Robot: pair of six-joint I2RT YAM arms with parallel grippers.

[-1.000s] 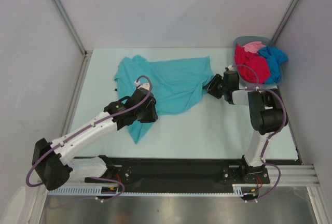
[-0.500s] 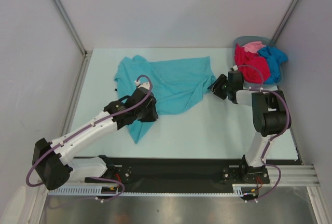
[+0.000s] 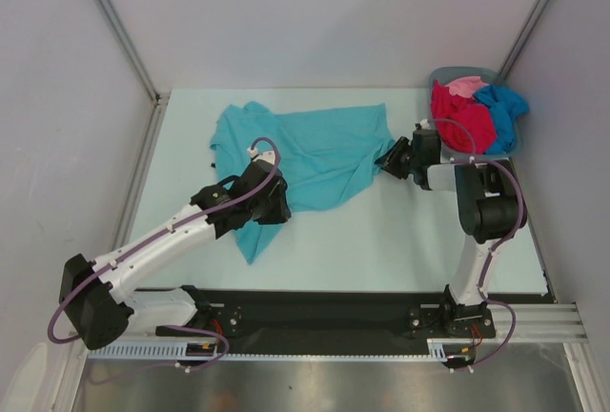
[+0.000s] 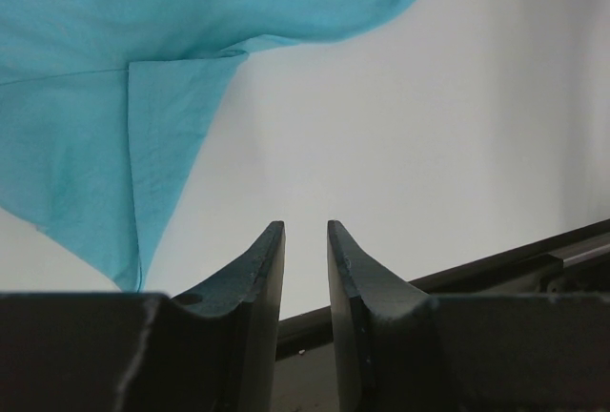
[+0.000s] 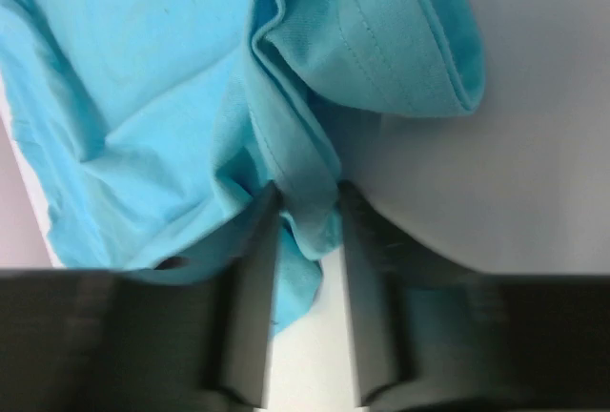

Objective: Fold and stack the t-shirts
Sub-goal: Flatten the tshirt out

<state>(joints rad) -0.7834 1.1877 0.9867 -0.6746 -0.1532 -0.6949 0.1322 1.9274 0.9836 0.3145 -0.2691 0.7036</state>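
A teal t-shirt [image 3: 319, 150] lies spread and rumpled on the pale table [image 3: 400, 240]. My right gripper [image 3: 389, 161] is at its right edge. In the right wrist view the gripper [image 5: 307, 188] is closing on a bunched fold of the teal t-shirt [image 5: 143, 78], which fills the gap at the tips. My left gripper [image 3: 274, 214] hovers over the shirt's lower left part. Its jaws [image 4: 305, 226] stand narrowly open with only bare table between them, and the teal cloth [image 4: 95, 97] lies up and to the left. Red [image 3: 459, 121], pink [image 3: 465, 85] and blue [image 3: 502, 107] t-shirts are heaped in a basket.
The grey-blue basket [image 3: 446, 75] stands at the back right corner, close behind my right arm. Grey walls enclose the table on three sides. A black rail [image 3: 315, 312] runs along the near edge by the arm bases.
My right gripper shifted slightly to the right at the shirt's edge, then returned and is closing around the fold. The left arm has not moved.
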